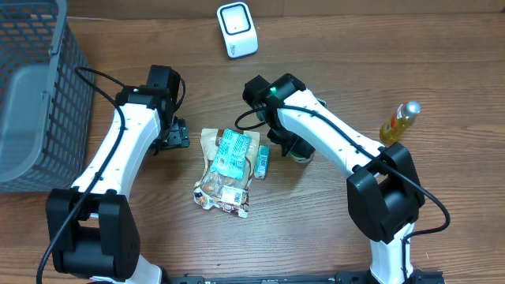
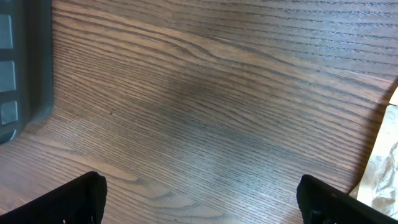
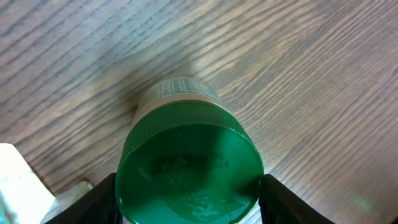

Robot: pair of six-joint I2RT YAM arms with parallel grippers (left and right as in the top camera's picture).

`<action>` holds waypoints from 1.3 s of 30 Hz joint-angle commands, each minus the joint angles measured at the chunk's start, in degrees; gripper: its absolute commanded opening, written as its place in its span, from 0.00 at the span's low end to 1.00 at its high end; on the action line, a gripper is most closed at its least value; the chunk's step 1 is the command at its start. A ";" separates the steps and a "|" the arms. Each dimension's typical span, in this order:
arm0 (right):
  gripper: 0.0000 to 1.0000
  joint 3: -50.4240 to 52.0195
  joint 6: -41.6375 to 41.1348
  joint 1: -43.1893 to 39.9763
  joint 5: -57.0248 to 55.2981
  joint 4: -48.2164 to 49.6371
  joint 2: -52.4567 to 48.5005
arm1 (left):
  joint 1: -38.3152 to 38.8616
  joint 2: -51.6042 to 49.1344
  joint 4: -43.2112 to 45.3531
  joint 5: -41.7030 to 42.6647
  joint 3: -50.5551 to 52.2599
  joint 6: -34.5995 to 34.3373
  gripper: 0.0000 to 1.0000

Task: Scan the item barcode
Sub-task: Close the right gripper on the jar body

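Beside clear plastic snack pouch, small green-lidded round jar stands upright; my right gripper half-open, pads clamping lid. My left gripper wide, empty. Grasp step; next open right gripper, release lid.

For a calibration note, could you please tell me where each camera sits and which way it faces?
Overhead: fixed above the table, looking straight down at basket, scanner, snack bag, left arm and right arm.
Left wrist: on the left arm, facing down at bare wood; its fingers show at the bottom corners.
Right wrist: on the right arm, facing down on a green-lidded jar flanked by its fingers.
Shared: the snack bag's edge appears overhead and at the left-wrist view's right side.
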State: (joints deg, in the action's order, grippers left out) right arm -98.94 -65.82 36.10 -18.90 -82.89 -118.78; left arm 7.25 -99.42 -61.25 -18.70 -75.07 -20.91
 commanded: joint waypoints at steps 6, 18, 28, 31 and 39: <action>0.30 0.33 0.31 -0.11 -2.05 2.34 0.02 | -0.11 1.07 0.07 -0.76 -1.01 -0.79 1.00; 1.00 0.33 0.28 -0.11 -1.40 2.93 0.02 | -0.11 1.07 0.07 -0.76 -1.01 -0.79 1.00; 1.00 0.31 8.33 -0.15 -5.60 0.79 0.02 | -0.11 1.07 0.07 -0.76 -1.01 -0.79 0.99; 1.00 0.33 13.18 -0.33 -6.38 1.79 0.02 | -0.11 1.07 0.07 -0.76 -1.01 -0.79 0.99; 1.00 0.31 23.96 -4.02 -0.42 4.22 0.02 | -0.11 1.07 0.07 -0.76 -1.01 -0.76 0.99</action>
State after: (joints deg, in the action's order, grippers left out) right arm -98.91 -48.12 34.41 -21.15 -78.83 -118.78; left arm 7.25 -99.42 -61.25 -18.70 -75.07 -20.91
